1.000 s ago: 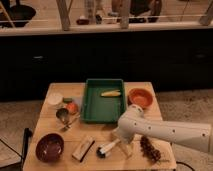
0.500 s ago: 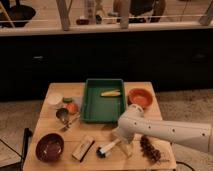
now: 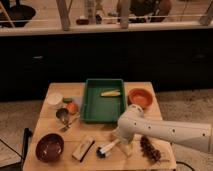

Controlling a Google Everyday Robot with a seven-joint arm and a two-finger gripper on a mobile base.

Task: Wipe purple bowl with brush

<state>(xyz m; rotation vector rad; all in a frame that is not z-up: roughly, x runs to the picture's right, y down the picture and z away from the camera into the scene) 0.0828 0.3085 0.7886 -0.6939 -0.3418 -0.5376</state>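
The purple bowl (image 3: 49, 146) stands at the front left corner of the wooden table (image 3: 105, 137). The brush (image 3: 107, 148) lies near the table's front middle, white handle pointing right and back, dark bristle head toward the front left. My gripper (image 3: 121, 141) hangs from the white arm (image 3: 165, 132), which comes in from the right. It is low over the table at the handle end of the brush, well to the right of the purple bowl.
A green tray (image 3: 102, 101) holding a yellow item sits at the table's middle back. An orange bowl (image 3: 139, 97) is at back right. A wooden block (image 3: 83, 148) lies between bowl and brush. A dark cluster (image 3: 150, 148) lies front right. Small cups and an orange fruit (image 3: 66, 107) sit at left.
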